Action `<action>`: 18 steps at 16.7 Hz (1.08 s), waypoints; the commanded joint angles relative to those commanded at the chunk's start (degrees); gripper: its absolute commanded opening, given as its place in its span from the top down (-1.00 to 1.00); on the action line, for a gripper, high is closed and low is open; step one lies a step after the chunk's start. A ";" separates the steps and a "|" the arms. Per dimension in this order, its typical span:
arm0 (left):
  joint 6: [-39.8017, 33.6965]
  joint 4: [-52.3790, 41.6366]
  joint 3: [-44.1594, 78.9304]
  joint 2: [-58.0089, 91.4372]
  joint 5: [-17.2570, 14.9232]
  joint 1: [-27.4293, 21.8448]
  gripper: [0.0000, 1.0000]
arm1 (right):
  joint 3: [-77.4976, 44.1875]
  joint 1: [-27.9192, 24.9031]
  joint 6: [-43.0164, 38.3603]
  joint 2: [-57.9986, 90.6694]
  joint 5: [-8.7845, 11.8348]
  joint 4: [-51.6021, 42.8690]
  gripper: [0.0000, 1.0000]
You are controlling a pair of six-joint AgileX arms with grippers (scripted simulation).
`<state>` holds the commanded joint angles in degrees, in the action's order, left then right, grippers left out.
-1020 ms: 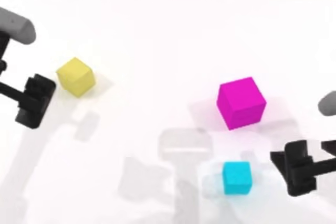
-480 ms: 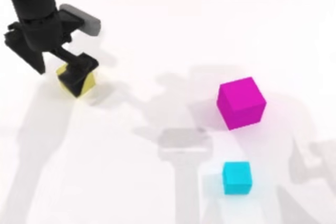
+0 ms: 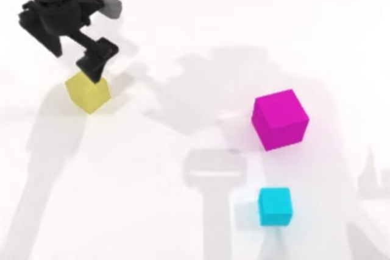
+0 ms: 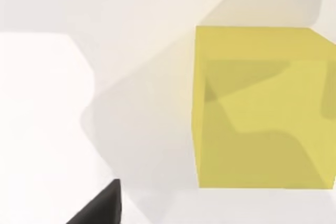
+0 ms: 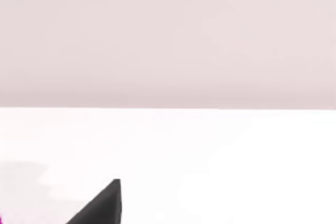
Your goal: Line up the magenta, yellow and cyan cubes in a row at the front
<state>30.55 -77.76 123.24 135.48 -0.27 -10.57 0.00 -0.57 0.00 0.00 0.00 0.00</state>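
Grasp approach on yellow cube (image 3: 89, 92), near far-left corner of the table (image 3: 183, 41). Left gripper (image 3: 94, 62) poised over the cube's far edge, just above or touching its top; contact not readable from top view. Finger spread not shown in any view, so cannot tell wide or narrow; left wrist view gives only one dark fingertip (image 4: 100, 208) at frame edge, with the cube off to one side rather than centred. To do the step well, judged from this: shift the gripper toward the cube's centre before descending, turn the wrist so the fingers meet two opposite flat faces rather than corners, go straight down, close only once both faces sit between the fingers, then lift without dragging. Cube sits flat, rotated in plan so one corner points toward the front edge and faces run diagonal to the table edges; no long axis, all sides equal, so either face pair works for a grip. Magenta cube (image 3: 280, 119) right of centre, likewise skewed to the edges. Cyan cube (image 3: 275, 206) close to front edge, just in front of magenta but apart from it, nearly square to the table. No row formed yet; the three cubes well apart overall. Right gripper out of top view; right wrist view shows one dark fingertip (image 5: 102, 205) over bare table.
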 joint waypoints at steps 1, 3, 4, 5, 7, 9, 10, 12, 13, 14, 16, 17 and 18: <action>0.00 0.00 0.00 0.00 0.00 0.00 -1.00 | 0.00 0.00 0.00 0.00 0.00 0.00 -1.00; 0.00 0.00 0.00 0.00 0.00 0.00 -1.00 | 0.00 0.00 0.00 0.00 0.00 0.00 -1.00; 0.00 0.00 0.00 0.00 0.00 0.00 -1.00 | 0.00 0.00 0.00 0.00 0.00 0.00 -1.00; -0.05 -0.04 -0.14 -0.18 -0.03 -0.31 -1.00 | 0.00 0.00 0.00 0.00 0.00 0.00 -1.00; -0.12 0.91 -1.02 -0.03 -0.01 -0.21 -1.00 | 0.00 0.00 0.00 0.00 0.00 0.00 -1.00; -0.13 4.12 -3.74 0.53 0.00 -0.11 -1.00 | 0.00 0.00 0.00 0.00 0.00 0.00 -1.00; -0.10 6.37 -5.49 0.94 -0.01 -0.08 -1.00 | 0.00 0.00 0.00 0.00 0.00 0.00 -1.00; 0.00 11.46 -9.29 1.88 -0.02 -0.02 -1.00 | 0.00 0.00 0.00 0.00 0.00 0.00 -1.00; 0.03 13.85 -11.10 2.34 -0.03 0.02 -1.00 | 0.00 0.00 0.00 0.00 0.00 0.00 -1.00; 0.07 15.80 -12.67 2.77 -0.03 0.05 -1.00 | 0.00 0.00 0.00 0.00 0.00 0.00 -1.00; 0.12 17.89 -14.57 3.29 -0.04 0.09 -1.00 | 0.00 0.00 0.00 0.00 0.00 0.00 -1.00; 0.13 18.05 -14.72 3.33 -0.04 0.09 -1.00 | 0.00 0.00 0.00 0.00 0.00 0.00 -1.00; 0.13 18.05 -14.72 3.33 -0.04 0.09 -1.00 | 0.00 0.00 0.00 0.00 0.00 0.00 -1.00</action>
<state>30.68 -59.71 108.53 138.81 -0.31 -10.48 0.00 -0.57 0.00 0.00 0.00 0.00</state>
